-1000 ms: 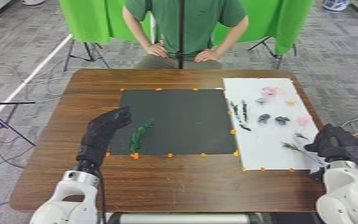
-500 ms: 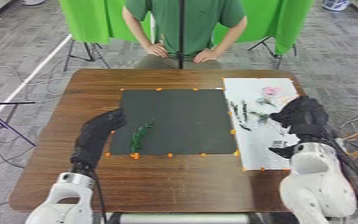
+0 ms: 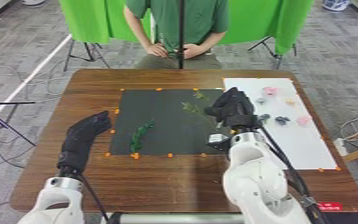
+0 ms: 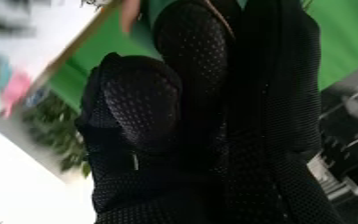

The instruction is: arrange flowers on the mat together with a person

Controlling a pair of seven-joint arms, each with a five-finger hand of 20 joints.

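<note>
The right hand is above the seam between the dark mat and the white sheet, closed around the stem of a light green sprig; the sprig's leafy ends reach over the far right part of the dark mat; a darker green sprig lies on the mat's left part, leaning a little; the left hand is over the counter, just beside the mat's left edge, fingers loosely straight and holding nothing; on the white sheet lie 2 pink flowers (well apart from each other), a small yellow flower, a pale blue flower and 2 dark blue flowers
</note>
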